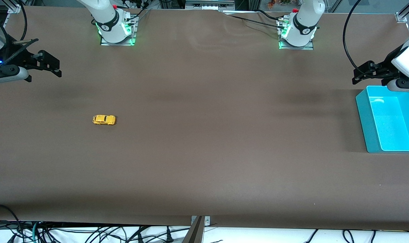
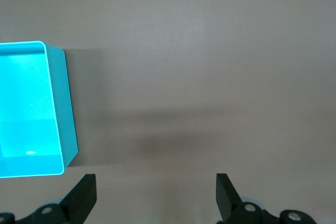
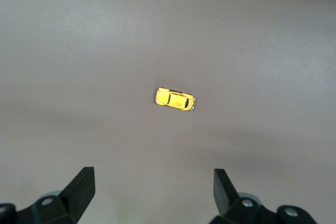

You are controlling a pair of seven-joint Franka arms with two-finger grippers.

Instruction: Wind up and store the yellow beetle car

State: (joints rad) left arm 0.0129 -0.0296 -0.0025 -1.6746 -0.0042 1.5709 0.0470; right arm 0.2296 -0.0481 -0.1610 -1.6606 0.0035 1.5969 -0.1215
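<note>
The yellow beetle car (image 1: 104,119) stands on its wheels on the brown table, toward the right arm's end. It also shows in the right wrist view (image 3: 175,98). My right gripper (image 1: 54,67) is open and empty, held up over the table at the right arm's end, apart from the car; its jaws (image 3: 154,190) stand wide with bare table between them. My left gripper (image 1: 358,75) is open and empty, held up beside the turquoise bin (image 1: 366,125) at the left arm's end. In the left wrist view this gripper (image 2: 156,192) has only bare table between its jaws.
The turquoise bin (image 2: 71,114) is open-topped and holds nothing that I can see. The two arm bases (image 1: 116,30) (image 1: 297,33) stand along the table edge farthest from the front camera. Cables hang below the nearest edge.
</note>
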